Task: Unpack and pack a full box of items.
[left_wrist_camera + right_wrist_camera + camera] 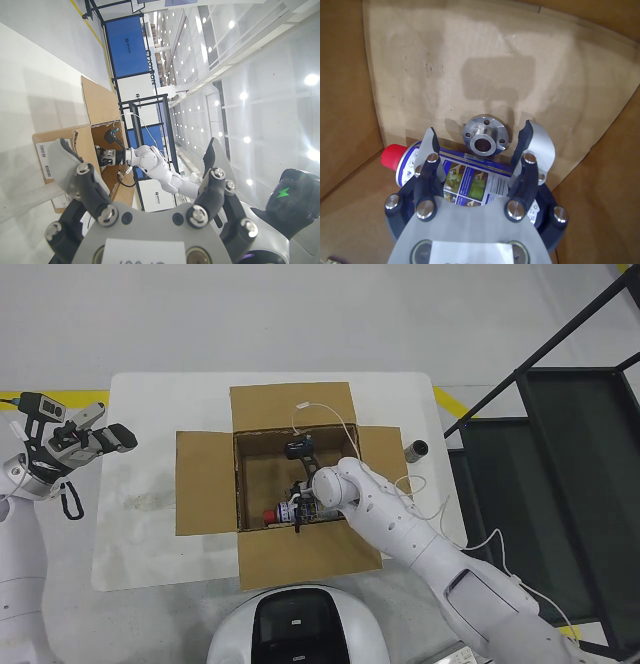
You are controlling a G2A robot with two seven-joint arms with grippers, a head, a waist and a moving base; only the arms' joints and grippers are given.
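box [205, 484] holds right hand [481, 138], spread open over spray can [470, 175].

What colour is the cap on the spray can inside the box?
Red. The cap shows most clearly in the right wrist view.

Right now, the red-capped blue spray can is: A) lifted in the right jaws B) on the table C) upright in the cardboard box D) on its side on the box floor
D: the red-capped blue spray can lies sideways on the brown cardboard box floor, right jaws open.
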